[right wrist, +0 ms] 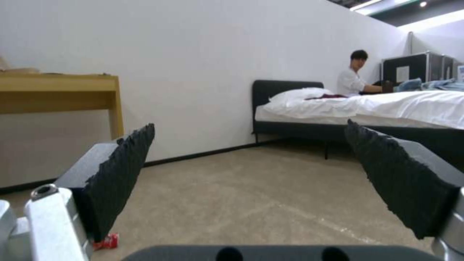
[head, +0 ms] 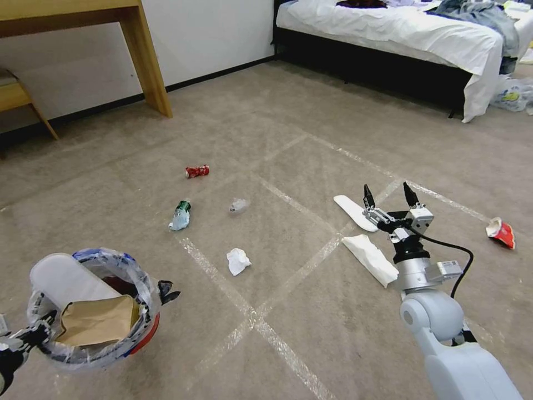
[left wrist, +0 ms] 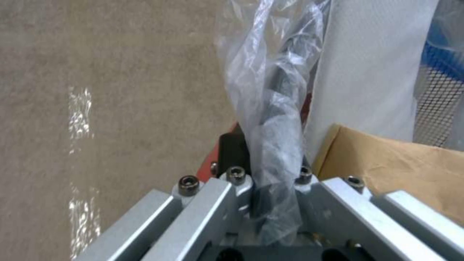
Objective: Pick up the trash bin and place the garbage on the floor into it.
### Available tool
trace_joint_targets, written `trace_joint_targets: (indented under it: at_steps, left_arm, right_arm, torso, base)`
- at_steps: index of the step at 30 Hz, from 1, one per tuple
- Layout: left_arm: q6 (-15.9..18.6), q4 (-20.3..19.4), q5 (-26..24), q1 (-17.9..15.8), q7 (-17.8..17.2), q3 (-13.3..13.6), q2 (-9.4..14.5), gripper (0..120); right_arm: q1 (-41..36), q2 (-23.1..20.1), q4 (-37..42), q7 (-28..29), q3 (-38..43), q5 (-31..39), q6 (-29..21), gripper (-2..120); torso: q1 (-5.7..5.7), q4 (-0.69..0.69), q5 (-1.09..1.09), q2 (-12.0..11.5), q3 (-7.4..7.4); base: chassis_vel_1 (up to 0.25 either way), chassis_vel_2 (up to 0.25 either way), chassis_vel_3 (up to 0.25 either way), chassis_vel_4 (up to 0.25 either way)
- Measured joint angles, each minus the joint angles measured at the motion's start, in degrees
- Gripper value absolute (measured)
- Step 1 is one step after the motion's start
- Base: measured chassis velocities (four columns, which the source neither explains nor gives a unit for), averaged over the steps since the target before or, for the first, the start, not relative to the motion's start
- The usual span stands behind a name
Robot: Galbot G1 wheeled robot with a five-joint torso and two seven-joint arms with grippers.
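The trash bin (head: 145,332), red with a crinkled clear liner, hangs low at the near left. My left gripper (head: 34,332) is shut on its rim (left wrist: 261,141). Inside lie a white slipper (head: 64,278) and a brown paper bag (head: 97,319). My right gripper (head: 387,195) is open and empty, hovering over another white slipper (head: 354,212) and a white paper wrapper (head: 371,259). On the floor (head: 311,166) lie a crumpled tissue (head: 238,261), a bluish bottle (head: 180,215), a clear crumpled scrap (head: 239,206), a red can (head: 197,171) and a red wrapper (head: 501,232).
A wooden desk leg (head: 147,55) and a stool (head: 16,97) stand at the far left by the wall. A bed (head: 400,33) with white sheets fills the far right, with a white plastic bag (head: 513,94) beside it. Whitish tape lines (head: 250,311) cross the carpet.
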Motion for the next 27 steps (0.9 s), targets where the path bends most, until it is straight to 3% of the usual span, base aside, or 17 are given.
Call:
trace_joint_targets:
  at_steps: [27]
  left_arm:
    - [-0.2, 1.7, -0.4, -0.1, -0.1, -0.7, 0.8, 1]
  right_arm:
    - [0.2, -0.1, 0.2, -0.1, -1.6, -0.5, 0.6, 100]
  torso:
    - [0.01, -0.01, 0.01, 0.0, 0.01]
  base:
    - [-0.09, 0.088, 0.089, -0.096]
